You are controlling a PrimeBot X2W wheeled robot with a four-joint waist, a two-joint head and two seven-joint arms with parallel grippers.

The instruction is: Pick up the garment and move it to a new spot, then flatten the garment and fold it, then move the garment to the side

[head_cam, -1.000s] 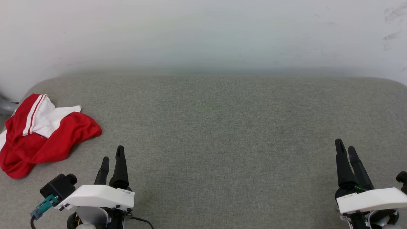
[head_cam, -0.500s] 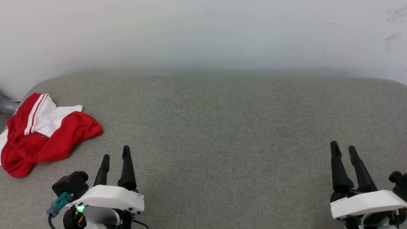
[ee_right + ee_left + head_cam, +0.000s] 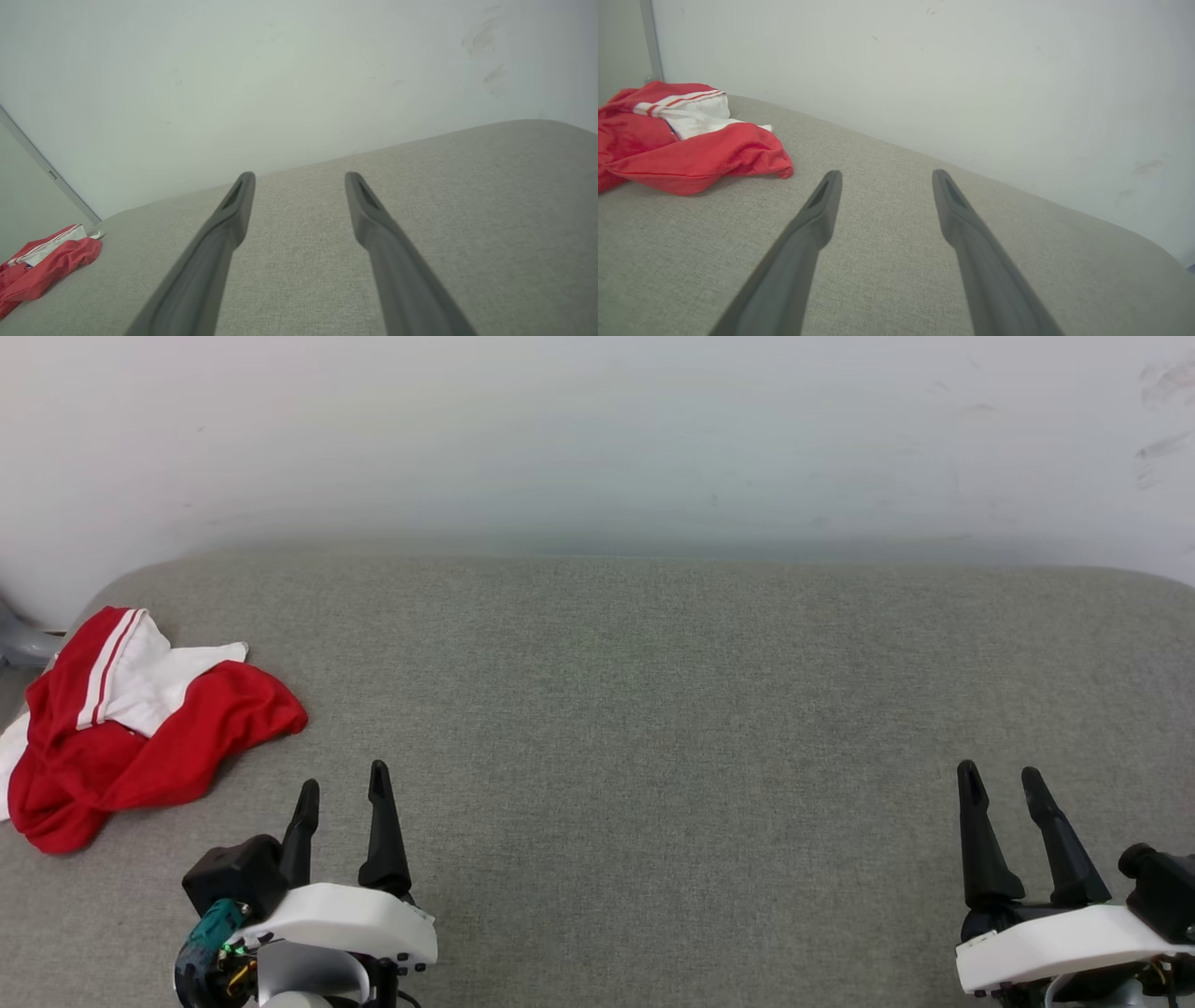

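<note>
Since the garment (image 3: 140, 728) lies crumpled in a heap, red body bunched over a white sleeve with striped trim, the step in hand is, in my judgement, the pick-up, and none of it is done yet. A grey padded surface (image 3: 653, 709) carries the garment, and its rounded corner runs just beside the heap. The left hand (image 3: 343, 778) hovers near the garment, fingers spread wide and empty. The right hand (image 3: 1000, 772), equally wide and empty, is well apart from the garment. The left hand, being nearer, looks the one to use. It should come down over the raised red fold facing it and close on a thick ridge of cloth rather than a thin hem, since jersey fabric likely slips. Lifting until the trailing cloth clears the surface, then carrying it well away from where the garment now lies, would leave room for flattening.
</note>
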